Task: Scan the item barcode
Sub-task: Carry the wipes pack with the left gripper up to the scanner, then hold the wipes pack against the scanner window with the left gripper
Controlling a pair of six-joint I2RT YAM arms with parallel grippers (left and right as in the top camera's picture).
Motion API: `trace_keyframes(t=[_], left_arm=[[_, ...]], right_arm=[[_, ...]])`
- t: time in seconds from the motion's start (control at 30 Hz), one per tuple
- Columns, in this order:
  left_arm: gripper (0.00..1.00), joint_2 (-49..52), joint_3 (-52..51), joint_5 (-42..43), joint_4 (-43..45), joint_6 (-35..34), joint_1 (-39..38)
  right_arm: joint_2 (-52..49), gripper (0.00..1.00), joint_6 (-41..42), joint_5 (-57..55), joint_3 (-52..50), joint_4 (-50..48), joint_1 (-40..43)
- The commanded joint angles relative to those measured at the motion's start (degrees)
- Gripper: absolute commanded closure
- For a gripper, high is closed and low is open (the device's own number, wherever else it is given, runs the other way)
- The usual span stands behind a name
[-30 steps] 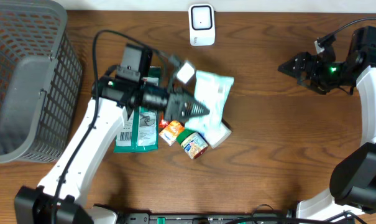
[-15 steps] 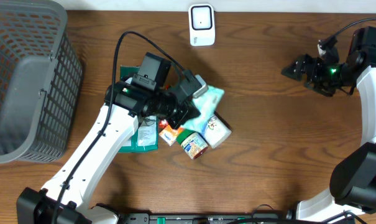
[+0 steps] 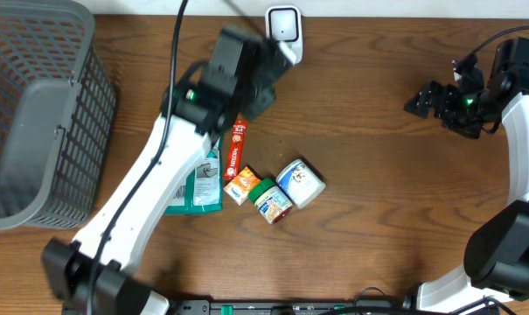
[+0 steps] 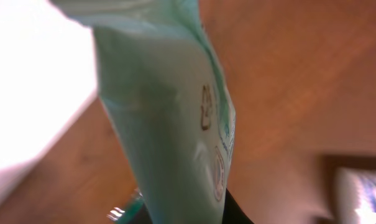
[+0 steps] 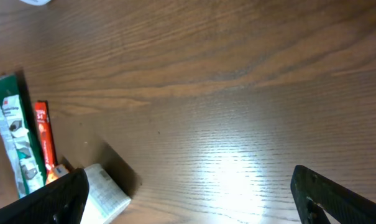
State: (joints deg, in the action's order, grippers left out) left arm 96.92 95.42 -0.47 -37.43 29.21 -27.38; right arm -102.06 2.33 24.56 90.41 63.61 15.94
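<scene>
Left tool (image 4: 178, 216) clamps mint pouch (image 4: 169, 124), print blurred; right tool (image 5: 191, 198) wide, empty.

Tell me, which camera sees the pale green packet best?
The left wrist view. The pale green packet fills the middle of that picture from close up, though it is blurred. In the overhead view the left arm covers it. The right wrist view shows only the table and other groceries.
</scene>
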Motion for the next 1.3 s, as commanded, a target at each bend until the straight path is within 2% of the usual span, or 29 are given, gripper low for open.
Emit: trace_keyframes(t=[0.0, 0.1, 0.27, 0.53, 0.7, 0.93, 1.27], left_arm=[[0.93, 7.69, 9.62, -4.83, -2.43, 3.89, 0.35], [0.93, 13.46, 14.82, -7.37, -1.31, 7.98, 0.33], [0.93, 20.39, 15.26, -16.24, 9.7, 16.74, 0.5], [0.93, 30.16, 15.23, -16.59, 20.31, 26.01, 2.21], [0.93, 36.0, 15.23, -16.9, 28.37, 34.16, 2.82], [0.93, 40.39, 15.23, -17.18, 39.89, 39.06, 3.48], [0.93, 42.77, 15.23, -15.87, 43.32, 45.94, 3.69]], right_arm=[[1.03, 0.01, -0.7, -0.55, 0.55, 0.04, 0.13], [1.03, 0.01, -0.7, -0.55, 0.55, 0.04, 0.13], [1.03, 0.01, -0.7, -0.55, 0.55, 0.07, 0.13], [1.03, 0.01, -0.7, -0.55, 0.55, 0.04, 0.15], [1.03, 0.01, -0.72, -0.55, 0.55, 0.04, 0.13], [1.03, 0.01, -0.7, -0.57, 0.55, 0.07, 0.15], [1.03, 0.01, -0.7, -0.55, 0.55, 0.07, 0.13]])
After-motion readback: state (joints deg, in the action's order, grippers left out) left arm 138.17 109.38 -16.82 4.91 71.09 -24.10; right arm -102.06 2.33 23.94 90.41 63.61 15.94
